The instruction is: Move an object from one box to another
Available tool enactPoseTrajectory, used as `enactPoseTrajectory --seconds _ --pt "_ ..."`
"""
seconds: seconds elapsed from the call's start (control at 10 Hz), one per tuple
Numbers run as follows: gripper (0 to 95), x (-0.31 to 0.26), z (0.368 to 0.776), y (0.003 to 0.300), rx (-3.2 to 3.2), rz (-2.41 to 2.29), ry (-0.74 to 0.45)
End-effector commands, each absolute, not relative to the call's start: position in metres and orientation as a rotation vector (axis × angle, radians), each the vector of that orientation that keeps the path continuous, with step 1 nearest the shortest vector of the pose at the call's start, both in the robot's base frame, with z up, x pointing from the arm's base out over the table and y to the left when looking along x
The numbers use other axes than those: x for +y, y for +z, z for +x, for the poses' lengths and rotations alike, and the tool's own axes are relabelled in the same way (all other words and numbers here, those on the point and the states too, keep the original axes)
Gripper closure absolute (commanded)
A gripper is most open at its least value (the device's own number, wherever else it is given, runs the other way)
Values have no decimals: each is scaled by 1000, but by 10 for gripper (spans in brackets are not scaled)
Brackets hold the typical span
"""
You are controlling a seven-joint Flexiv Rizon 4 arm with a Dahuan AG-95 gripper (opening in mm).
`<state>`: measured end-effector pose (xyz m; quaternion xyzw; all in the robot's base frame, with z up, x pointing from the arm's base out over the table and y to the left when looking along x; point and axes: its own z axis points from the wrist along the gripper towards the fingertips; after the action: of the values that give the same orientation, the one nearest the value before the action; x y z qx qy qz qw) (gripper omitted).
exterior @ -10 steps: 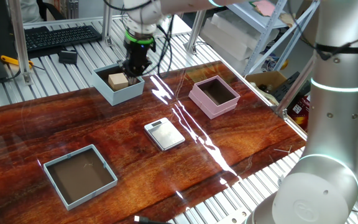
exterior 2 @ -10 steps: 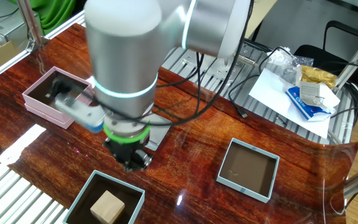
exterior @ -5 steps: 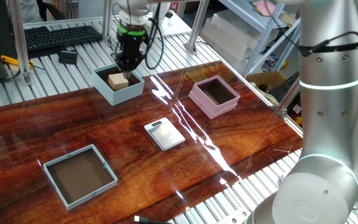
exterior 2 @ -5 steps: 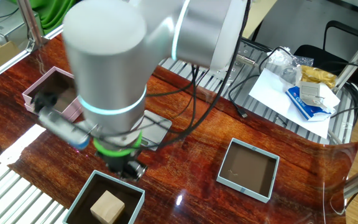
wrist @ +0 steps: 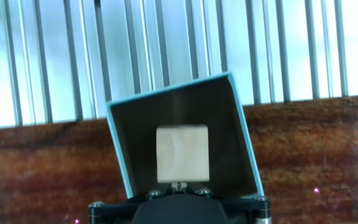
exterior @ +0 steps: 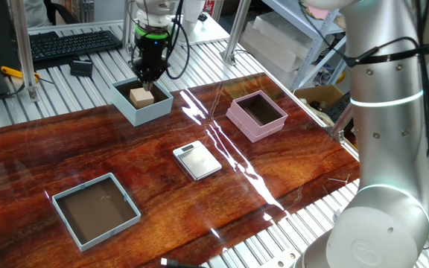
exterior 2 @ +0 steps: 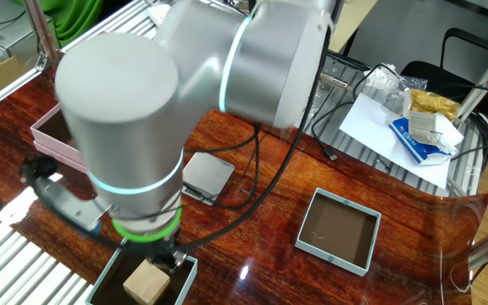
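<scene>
The small tan wooden cube (exterior: 141, 96) lies inside the pale blue box (exterior: 157, 109) at the far left of the table. It also shows in the other fixed view (exterior 2: 146, 282) and in the hand view (wrist: 182, 154). My gripper (exterior: 148, 77) hangs just above the cube, over the box. Its fingertips (wrist: 178, 185) sit close together at the cube's near edge and hold nothing. The pink box (exterior: 246, 128) stands empty to the right, and only a corner of it (exterior 2: 44, 133) shows behind the arm in the other fixed view.
A flat silver scale (exterior: 197, 160) lies mid-table. A wider blue-grey tray (exterior: 127, 217) sits at the front left. A keyboard (exterior: 73, 41) and metal posts stand behind the pale blue box. The slatted metal bench surrounds the wooden top.
My gripper has moved left from beside the pale blue box's right edge to directly over the cube. The cube and the boxes have not moved.
</scene>
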<state>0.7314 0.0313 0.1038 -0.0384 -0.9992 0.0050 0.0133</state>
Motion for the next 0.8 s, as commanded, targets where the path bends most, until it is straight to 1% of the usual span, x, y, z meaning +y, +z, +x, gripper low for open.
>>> enactPoseTrajectory --seconds 0.1,0.5,0.8 --pt "950 31 736 100 -3109 -124 8" --pt "950 25 755 87 -3102 -149 -3" --pt "950 23 759 78 -3103 -185 1"
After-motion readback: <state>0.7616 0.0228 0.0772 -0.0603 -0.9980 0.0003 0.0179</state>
